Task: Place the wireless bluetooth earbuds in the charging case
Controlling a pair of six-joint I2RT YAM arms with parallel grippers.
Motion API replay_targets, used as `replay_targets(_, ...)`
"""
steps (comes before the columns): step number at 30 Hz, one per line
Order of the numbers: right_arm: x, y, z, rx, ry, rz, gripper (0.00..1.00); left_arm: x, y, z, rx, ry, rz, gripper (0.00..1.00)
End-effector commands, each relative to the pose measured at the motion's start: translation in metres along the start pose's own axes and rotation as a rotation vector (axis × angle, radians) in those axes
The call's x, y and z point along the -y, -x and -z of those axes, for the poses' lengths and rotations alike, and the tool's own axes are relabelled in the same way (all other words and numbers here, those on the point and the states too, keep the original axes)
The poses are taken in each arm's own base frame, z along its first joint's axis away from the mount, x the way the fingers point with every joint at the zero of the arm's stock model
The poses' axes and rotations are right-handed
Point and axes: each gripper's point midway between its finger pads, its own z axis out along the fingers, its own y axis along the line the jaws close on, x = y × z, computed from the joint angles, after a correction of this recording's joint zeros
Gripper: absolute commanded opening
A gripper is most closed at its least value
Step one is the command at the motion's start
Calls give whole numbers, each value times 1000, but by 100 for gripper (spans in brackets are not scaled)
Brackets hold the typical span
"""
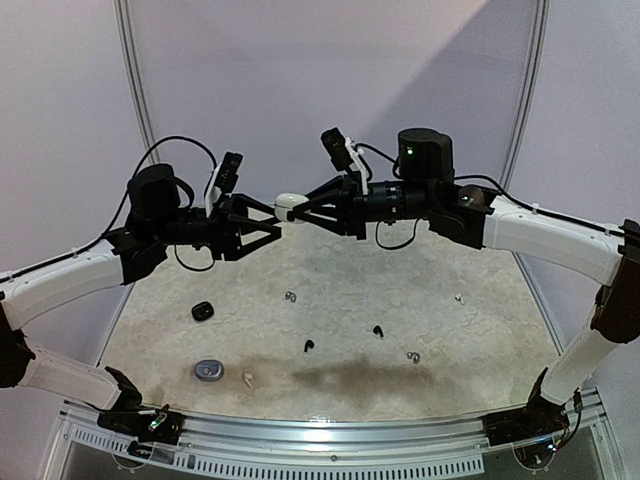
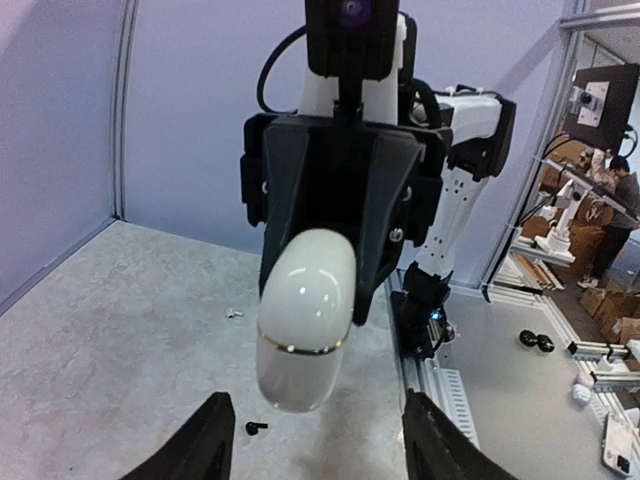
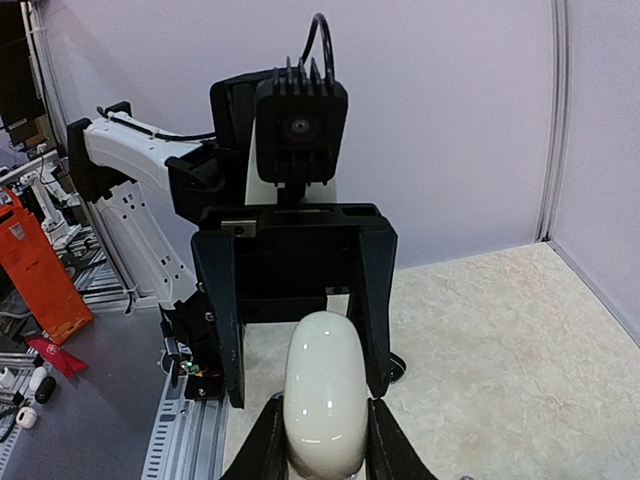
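My right gripper [image 1: 300, 210] is shut on a white pebble-shaped charging case [image 1: 288, 200] and holds it closed, high above the table. In the right wrist view the case [image 3: 323, 395] sits between my right fingers [image 3: 262, 448]. My left gripper [image 1: 272, 222] is open and faces it, its jaws spread on either side of the case's free end [image 2: 305, 320] without touching. On the table lie two black earbuds [image 1: 308, 346] [image 1: 378, 331], two silvery ones [image 1: 290, 296] [image 1: 412, 357] and two white ones [image 1: 248, 379] [image 1: 459, 297].
A black case [image 1: 203, 311] and a grey case [image 1: 208, 370] lie at the table's left. A metal rail [image 1: 330, 435] runs along the near edge. Purple walls close the back and sides. A black earbud [image 2: 256, 427] shows below the left gripper.
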Motion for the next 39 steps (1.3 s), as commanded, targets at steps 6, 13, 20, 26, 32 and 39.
replay_targets(6,-9,16,-1,39,18,40,0,19,9,-20,47,-114,-83,33)
replay_targets(13,-5,10,-3,29,4,28,0,25,11,-20,46,-140,-88,12)
replay_targets(20,0,2,-3,10,-18,25,0,32,15,-18,47,-170,-92,29)
replay_targets(26,1,2,-2,10,-32,23,0,33,16,-19,47,-178,-92,24)
replay_targets(32,7,-9,-1,-24,-70,18,0,35,17,-18,47,-187,-89,27)
replay_targets(39,9,-13,2,-41,-92,30,0,36,16,-19,40,-194,-88,22)
